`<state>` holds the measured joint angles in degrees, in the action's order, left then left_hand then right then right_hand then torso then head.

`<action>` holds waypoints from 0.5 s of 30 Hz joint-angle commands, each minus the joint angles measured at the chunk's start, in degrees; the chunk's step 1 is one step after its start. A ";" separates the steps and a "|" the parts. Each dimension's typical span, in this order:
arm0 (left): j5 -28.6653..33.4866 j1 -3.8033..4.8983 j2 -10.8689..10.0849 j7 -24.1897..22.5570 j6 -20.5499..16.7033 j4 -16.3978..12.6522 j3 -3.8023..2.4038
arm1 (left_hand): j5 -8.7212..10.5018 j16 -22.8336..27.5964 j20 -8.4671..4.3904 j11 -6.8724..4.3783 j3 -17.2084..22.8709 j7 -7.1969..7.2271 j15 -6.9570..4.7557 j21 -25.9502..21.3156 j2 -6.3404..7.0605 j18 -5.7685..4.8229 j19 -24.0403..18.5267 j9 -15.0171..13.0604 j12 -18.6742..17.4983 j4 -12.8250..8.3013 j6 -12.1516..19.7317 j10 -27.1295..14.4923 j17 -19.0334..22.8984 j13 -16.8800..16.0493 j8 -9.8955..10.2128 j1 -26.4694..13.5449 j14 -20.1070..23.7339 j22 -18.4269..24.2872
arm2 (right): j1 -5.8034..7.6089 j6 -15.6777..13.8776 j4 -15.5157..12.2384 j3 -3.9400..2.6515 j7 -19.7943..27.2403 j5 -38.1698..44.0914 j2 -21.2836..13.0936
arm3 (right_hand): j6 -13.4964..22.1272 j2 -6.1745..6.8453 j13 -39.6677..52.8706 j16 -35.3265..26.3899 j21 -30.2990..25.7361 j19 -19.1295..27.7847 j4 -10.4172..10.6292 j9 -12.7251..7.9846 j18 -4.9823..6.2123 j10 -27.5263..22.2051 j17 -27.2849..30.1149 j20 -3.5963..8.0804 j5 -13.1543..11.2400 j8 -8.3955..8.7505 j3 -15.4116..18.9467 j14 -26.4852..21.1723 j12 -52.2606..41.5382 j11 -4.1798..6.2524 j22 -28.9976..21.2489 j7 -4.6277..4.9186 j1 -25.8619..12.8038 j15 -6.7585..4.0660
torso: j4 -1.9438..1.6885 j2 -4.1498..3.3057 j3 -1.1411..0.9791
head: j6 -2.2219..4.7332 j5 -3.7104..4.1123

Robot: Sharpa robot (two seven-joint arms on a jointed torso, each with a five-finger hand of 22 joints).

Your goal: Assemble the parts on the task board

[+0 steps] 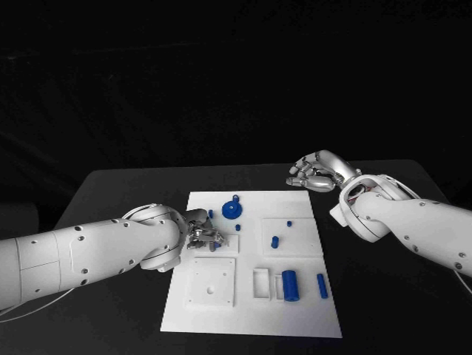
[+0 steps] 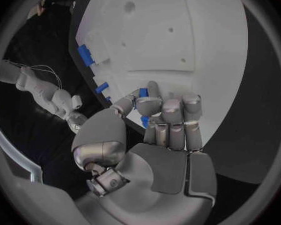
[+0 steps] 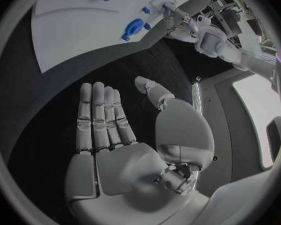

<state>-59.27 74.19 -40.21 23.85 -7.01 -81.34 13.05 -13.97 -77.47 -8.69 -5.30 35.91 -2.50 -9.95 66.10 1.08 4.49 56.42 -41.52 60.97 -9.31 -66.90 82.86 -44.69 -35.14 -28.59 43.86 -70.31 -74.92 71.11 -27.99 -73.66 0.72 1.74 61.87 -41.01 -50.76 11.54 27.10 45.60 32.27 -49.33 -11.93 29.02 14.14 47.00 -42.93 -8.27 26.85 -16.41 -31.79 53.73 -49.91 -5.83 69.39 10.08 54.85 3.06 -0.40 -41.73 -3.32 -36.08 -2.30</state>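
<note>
**Left robot hand on a small blue part at the board's left edge, right robot hand half open off the board**

The flat white rectangular task board (image 1: 300, 310) lies in the middle of the black worktop (image 1: 119, 192). The left robot hand (image 1: 199, 235) sits at the board's left edge, fingers curled in — the left wrist view shows a small blue part (image 2: 143, 92) pinched between thumb and fingertips (image 2: 153, 88), right over the white surface.

The right robot hand (image 1: 319, 172) hovers over the bare worktop just beyond the board's far right corner. Its fingers (image 3: 98, 116) are half bent and close together, palm bare — it holds nothing.

On the board, a round blue wheel-shaped part (image 1: 231, 209) lies near the far edge. Two small blue pegs (image 1: 274, 240) stand in a raised white block right of the left hand. Nearer the robot, a thick blue cylinder (image 1: 289, 285) lies in a white recess, with a slimmer blue pin (image 1: 322, 285) just beside it on the right. A square white plate with holes (image 1: 211, 282) occupies the near left part.
</note>
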 commanded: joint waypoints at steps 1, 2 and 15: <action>0.28 -0.50 0.41 -0.06 1.09 -0.26 0.28 | 0.27 -0.25 -5.93 -2.01 0.04 3.90 -0.85 -0.22 0.56 1.06 0.10 -0.03 0.21 0.56 -3.95 -2.52 0.10 0.08 -0.02 -0.12 0.30 -0.47 | 0.01 0.71 -0.06 -0.03 0.48 0.05 0.03 | 0.35 -0.22 -0.08 0.29 -0.29 -0.01 0.42 -0.08 0.86 -0.43 0.09 -0.37 0.40 0.22 -0.04 -0.40 -0.27 -0.05 0.08 -0.10 0.12 -0.13 | -0.02 -0.01 0.02 | 0.05 0.07; 0.28 -0.50 0.41 -0.06 1.04 -0.22 0.26 | 0.52 -0.27 -5.94 -2.02 0.01 3.91 -0.88 -0.24 0.69 1.07 0.10 -0.04 0.22 0.89 -3.97 -2.53 0.11 0.11 -0.02 -0.20 0.30 -0.48 | 0.01 0.71 -0.07 -0.03 0.48 0.05 0.03 | 0.36 -0.22 -0.11 0.30 -0.30 -0.01 0.42 -0.09 0.86 -0.44 0.10 -0.37 0.46 0.23 -0.04 -0.40 -0.28 -0.05 0.09 -0.10 0.12 -0.13 | -0.01 -0.01 0.03 | 0.13 0.06; 0.27 -0.51 0.12 0.00 0.37 0.05 0.12 | 6.23 -0.39 -6.06 -2.08 -0.16 3.96 -1.08 -0.35 1.61 1.19 0.01 -0.15 0.38 3.09 -3.91 -2.63 0.26 0.32 0.04 -0.15 0.38 -0.62 | 0.00 0.70 -0.02 -0.03 0.49 0.04 -0.02 | 0.36 -0.24 -0.49 0.39 -0.43 -0.03 0.46 -0.11 0.86 -0.53 0.21 -0.39 1.33 0.23 0.00 -0.46 -0.54 -0.07 0.22 -0.09 0.12 -0.11 | -0.01 0.00 0.06 | 0.29 0.09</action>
<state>-59.27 74.08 -40.29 23.86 -7.17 -81.20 12.97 -7.90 -77.47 -8.70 -5.19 35.68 -1.81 -10.66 66.10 2.21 5.03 56.42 -41.59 60.97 -6.47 -67.45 82.76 -44.47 -34.90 -28.80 43.65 -70.02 -74.91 71.11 -27.95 -73.66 0.72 1.74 61.86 -41.06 -50.76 11.54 26.66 45.60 32.15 -49.33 -11.93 28.97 14.14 46.86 -42.79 -8.28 27.81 -16.41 -31.79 53.73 -50.13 -5.98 69.57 10.08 54.85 3.06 -0.41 -41.73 -3.27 -35.83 -2.22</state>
